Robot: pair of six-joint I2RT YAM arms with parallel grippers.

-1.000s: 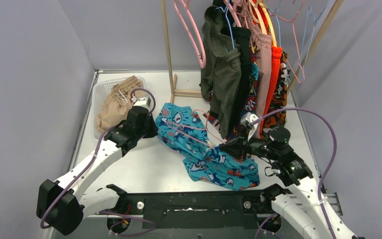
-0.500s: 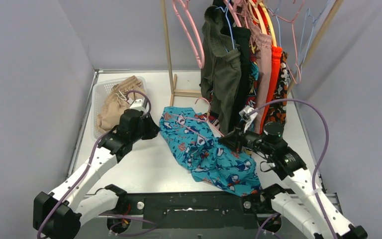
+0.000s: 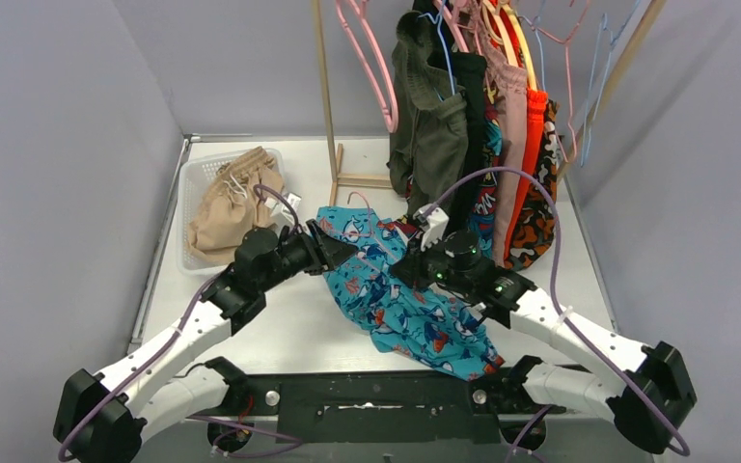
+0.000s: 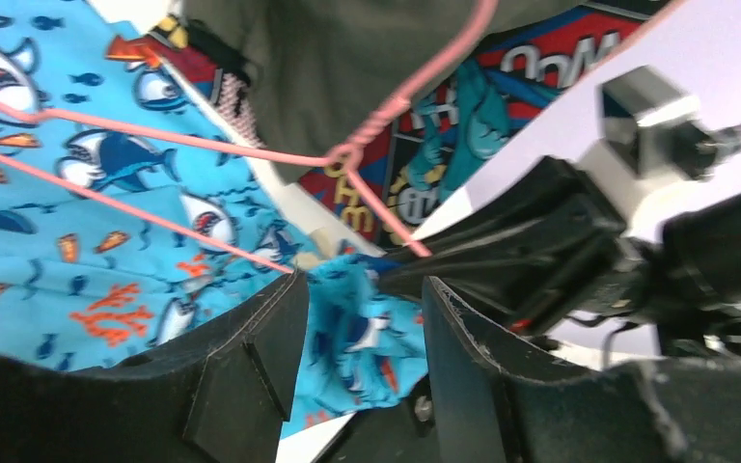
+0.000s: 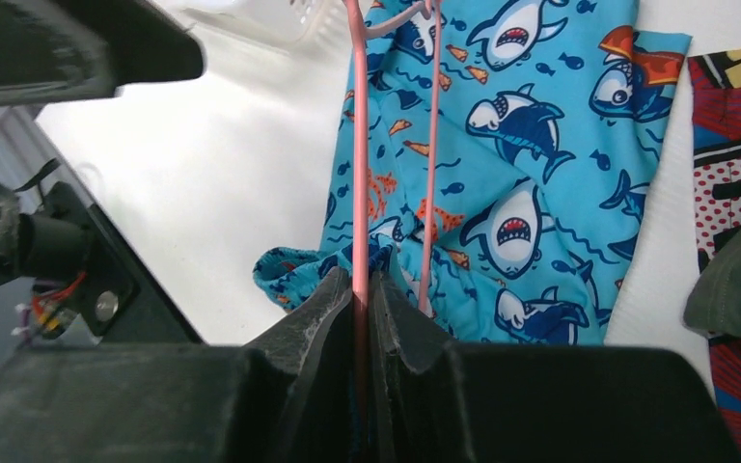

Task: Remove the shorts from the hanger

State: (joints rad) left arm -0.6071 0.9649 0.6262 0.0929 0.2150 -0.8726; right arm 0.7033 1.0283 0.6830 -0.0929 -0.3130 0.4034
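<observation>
White desk (image 3: 289, 333), shark shorts (image 3: 400, 313) sprawled on it: your right jaws pinch the pink hanger (image 5: 358, 174), left jaws parted beside it. Next, clamp cloth, pull it free.

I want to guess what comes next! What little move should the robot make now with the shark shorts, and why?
Probably shut the left claw on the bunch of shark shorts sitting just ahead of its open fingers. The right claw is shut on the pink hanger, which lies across the shorts. With a grip on the fabric, the left arm could likely pull the shorts off.
</observation>
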